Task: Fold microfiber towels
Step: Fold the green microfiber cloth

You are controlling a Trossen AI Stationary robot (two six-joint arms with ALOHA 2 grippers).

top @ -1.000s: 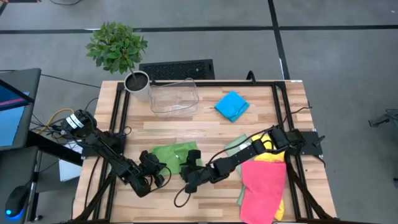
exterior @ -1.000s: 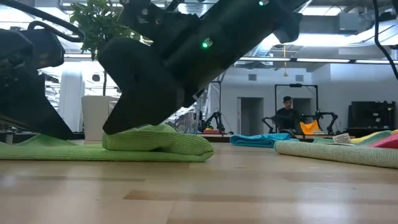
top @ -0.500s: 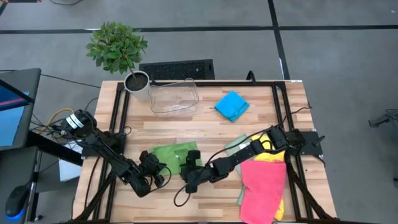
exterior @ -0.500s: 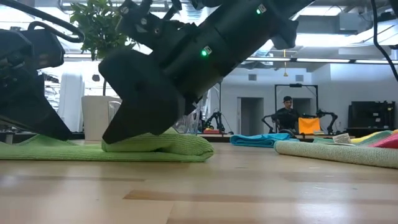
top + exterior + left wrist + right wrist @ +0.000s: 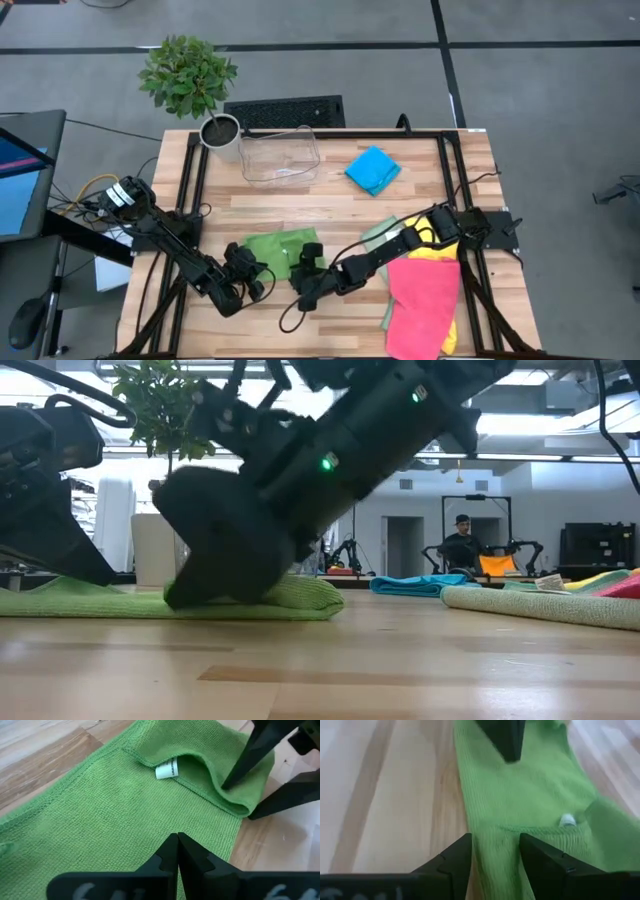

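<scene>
A robotics lab: beyond the wooden worktop stand more robot arms, a seated person among them, under ceiling strip lights, grey floor around.

A: What stands at the back of the wooden table?

B: A clear plastic bin, and just beside it a leafy potted plant in a pale pot at the corner.

A: And beyond the table edge?

B: A dark keyboard. Far across the room, a person sits at another station.
</scene>
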